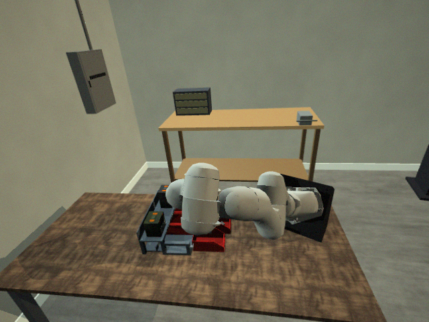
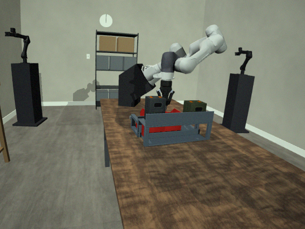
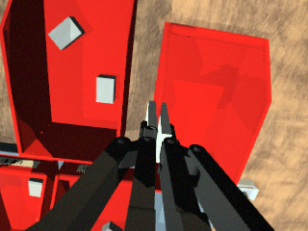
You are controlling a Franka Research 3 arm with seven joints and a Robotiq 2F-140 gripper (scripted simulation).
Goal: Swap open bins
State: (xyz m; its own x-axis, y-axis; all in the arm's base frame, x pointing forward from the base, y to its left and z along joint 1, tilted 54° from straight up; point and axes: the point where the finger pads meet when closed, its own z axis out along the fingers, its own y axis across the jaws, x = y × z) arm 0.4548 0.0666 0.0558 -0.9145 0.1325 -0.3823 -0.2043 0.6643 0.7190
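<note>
While the arm's bulk hides the gripper from above, the top view does show a grey shelf (image 1: pixel 149 239) on the table (image 1: pixel 86 263), an olive box (image 1: pixel 154 222) on its upper board and red bins (image 1: pixel 209 244) on the wood just beside it at 3 o'clock. From the side, the gripper (image 2: pixel 165 98) points straight down behind the shelf, close by a dark box (image 2: pixel 155 104) on the top board; its tips are hidden, so the jaws cannot be read from here. The wrist camera settles it: the gripper's fingers are drawn almost together astride the near long wall of the empty bin (image 3: pixel 217 96), and by my reading they pinch that thin wall. This bin stands on the table, its floor bare, its long axis running roughly 12 to 6 and its body spreading toward 2 o'clock from the tips. A strip of wood apart, at 10 o'clock, lies the filled bin (image 3: pixel 87 115), parallel, holding two grey blocks (image 3: pixel 105 89). At 8 o'clock, shelf bins (image 3: pixel 14 202) show another small grey piece.
</note>
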